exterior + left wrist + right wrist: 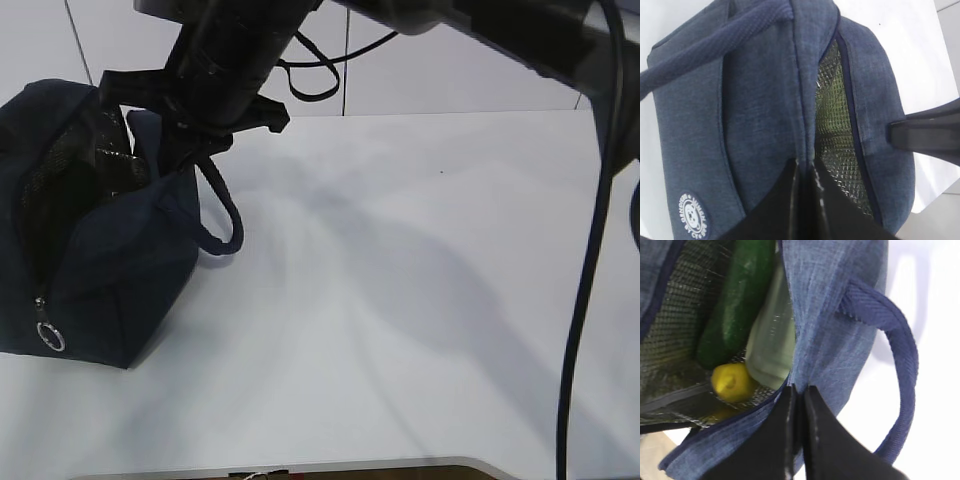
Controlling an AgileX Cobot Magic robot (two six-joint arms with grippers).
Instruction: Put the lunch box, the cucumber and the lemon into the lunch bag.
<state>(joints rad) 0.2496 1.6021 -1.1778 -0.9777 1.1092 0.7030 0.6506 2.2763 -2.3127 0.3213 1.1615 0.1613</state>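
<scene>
Sitting at the far left of the white table [420, 300], the lunch bag [110, 270] stood with its top unzipped and gaping, its silver ring pull [50, 336] hanging at the near end of the zipper. One loop handle [225, 215] drooped down the bag's right side.

Inside the bag, the right wrist view showed all three items together against the silvery quilted lining [675, 330]: the cucumber [737, 300] lay lengthwise, the lunch box [771, 340] stood on edge just right of it with its pale green lid facing the camera, and the lemon [731, 382] rested at the near end, touching both.

The right gripper [799, 390] had its fingers pressed together, pinching the bag's right wall at the rim of the opening, with the handle looping just beside it.

The left gripper [805, 167] was likewise pressed together, clamped on the fabric edge along the zipper seam at the other side of the opening; a round white logo patch [694, 215] showed on the bag's outer face nearby. In the exterior view, only the dark right arm showed over the bag's top.
</scene>
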